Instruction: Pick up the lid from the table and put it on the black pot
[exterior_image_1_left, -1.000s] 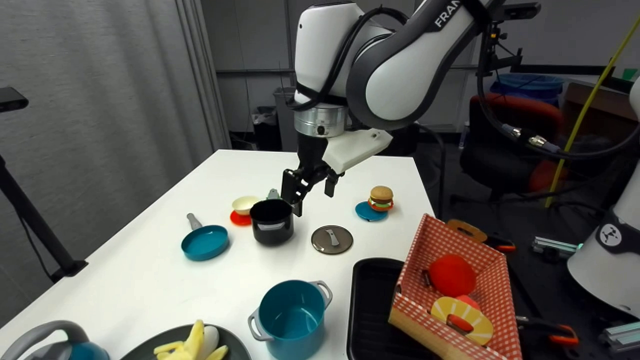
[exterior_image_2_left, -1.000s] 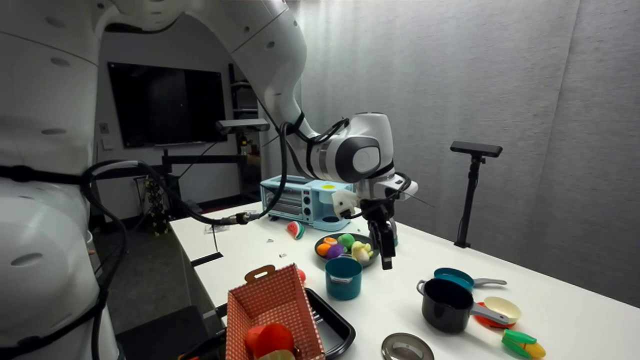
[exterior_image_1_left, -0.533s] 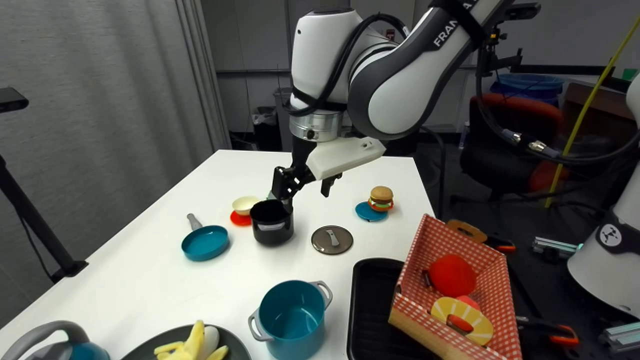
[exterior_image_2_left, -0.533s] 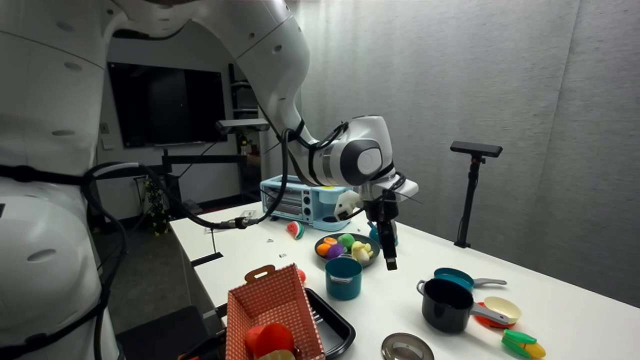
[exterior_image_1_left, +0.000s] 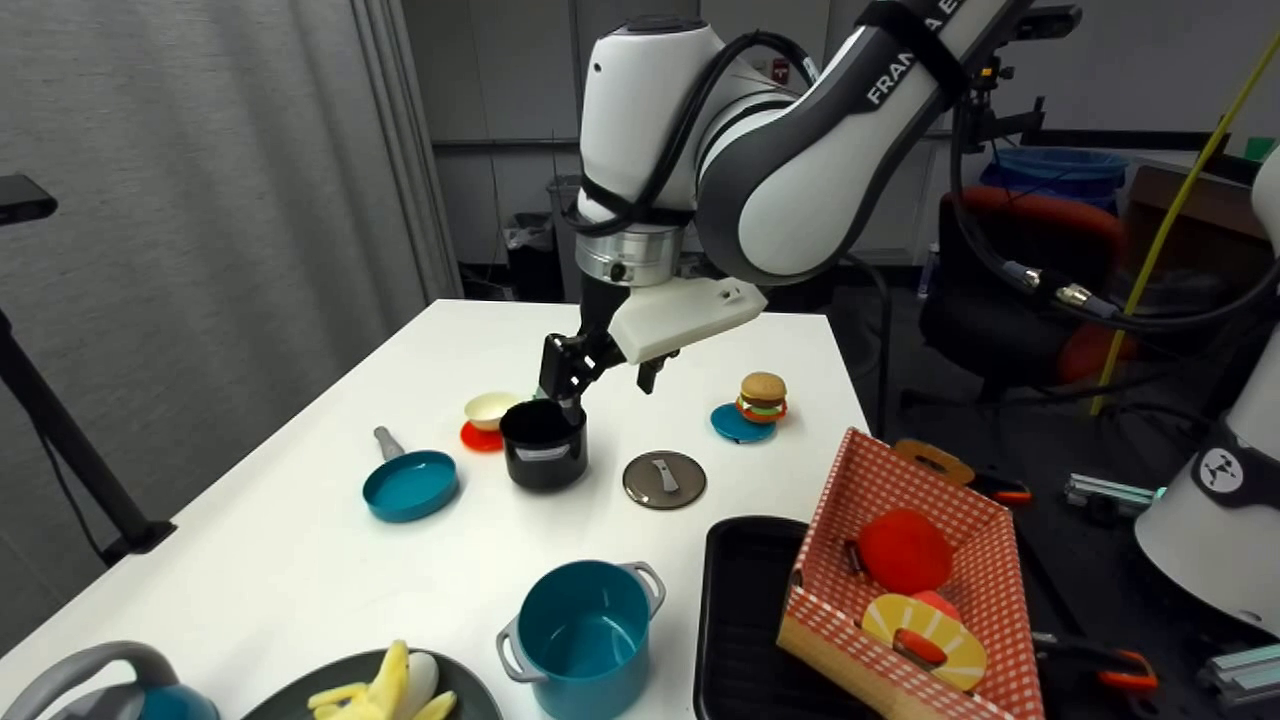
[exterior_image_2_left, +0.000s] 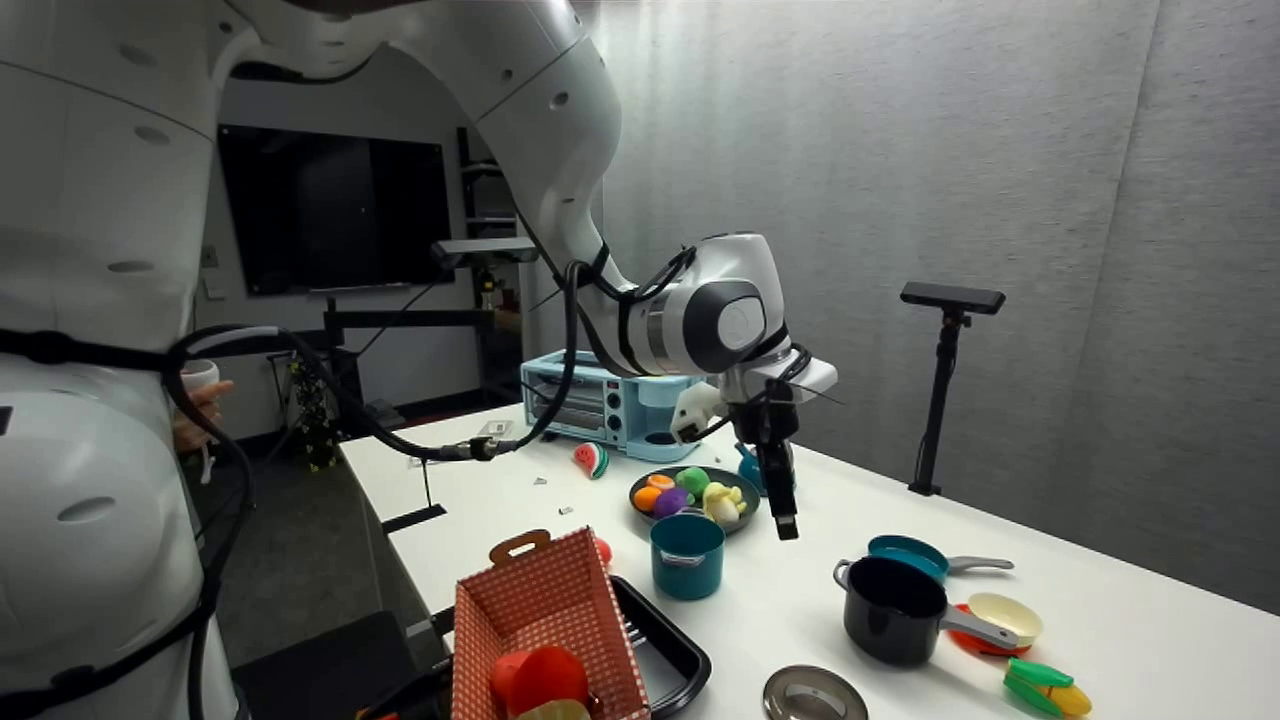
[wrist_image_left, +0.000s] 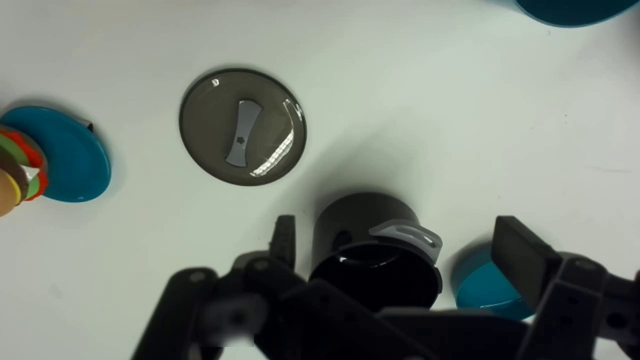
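In an exterior view, the gripper (exterior_image_1_left: 610, 395) hangs above the white table (exterior_image_1_left: 300, 560) with its fingers (exterior_image_1_left: 562, 375) apart, one fingertip overlapping the rim of the black pot (exterior_image_1_left: 535, 475) from this angle. The lid (exterior_image_1_left: 664, 480) lies flat on the table near the pot, grey handle upward. Beyond the lid, a toy burger (exterior_image_1_left: 763, 395) stands by a blue disc (exterior_image_1_left: 738, 425); on the pot's other side are a teal pan (exterior_image_1_left: 410, 487) and a cream bowl (exterior_image_1_left: 490, 408) with a red disc (exterior_image_1_left: 478, 438) under it. In the foreground come a dark plate (exterior_image_1_left: 478, 692), a teal pot (exterior_image_1_left: 600, 670) and a black tray (exterior_image_1_left: 745, 620), partly covered by a red-checked box (exterior_image_1_left: 845, 490). In an exterior view, a light-blue toaster oven (exterior_image_2_left: 613, 405) and a watermelon slice (exterior_image_2_left: 592, 459) sit at the back; the gripper shows edge-on, so the gap between its fingers cannot be read there. The lid is cut off by the bottom edge, and a green-and-yellow toy (exterior_image_2_left: 1040, 678) lies near the black pot's long handle. In the wrist view, the fingers stand wide apart, the black pot's dark mouth showing between them; the lid lies in full sight, up and left of the pot, outside that gap.
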